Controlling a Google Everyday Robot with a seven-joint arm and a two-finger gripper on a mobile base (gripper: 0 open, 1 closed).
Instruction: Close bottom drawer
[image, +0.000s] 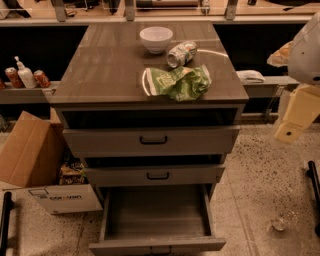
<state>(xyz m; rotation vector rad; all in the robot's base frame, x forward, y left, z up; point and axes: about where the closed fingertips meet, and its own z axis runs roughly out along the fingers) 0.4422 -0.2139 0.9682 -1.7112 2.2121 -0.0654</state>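
Bottom drawer: the bottom drawer stands pulled far out toward the near side, lowest in the stack, its grey box empty as far as I can see.
Front panel: its front panel sits at the very near edge of my view, so I have little sight of the place I must push.
My gripper: my gripper hangs at the far right, well apart from the drawer and about level with the top drawer; it is spread wide open.
Wrong drawer: the top drawer and the middle drawer both stand slightly out. Coming in too high, I would likely shove one of those instead.
Skewed push: pressing near the right corner of the panel rather than its middle could rack the drawer in its slides and jam it part way.
Collision on approach: I must swing left and down. I judge I could clip the right corner of the middle drawer on the way.
Floor hazard: a glass sits on the floor to the right. A low sweep could knock it.
Loose items: the can lies on its side on the cabinet top, near the bowl. A hard slam might set it rolling.
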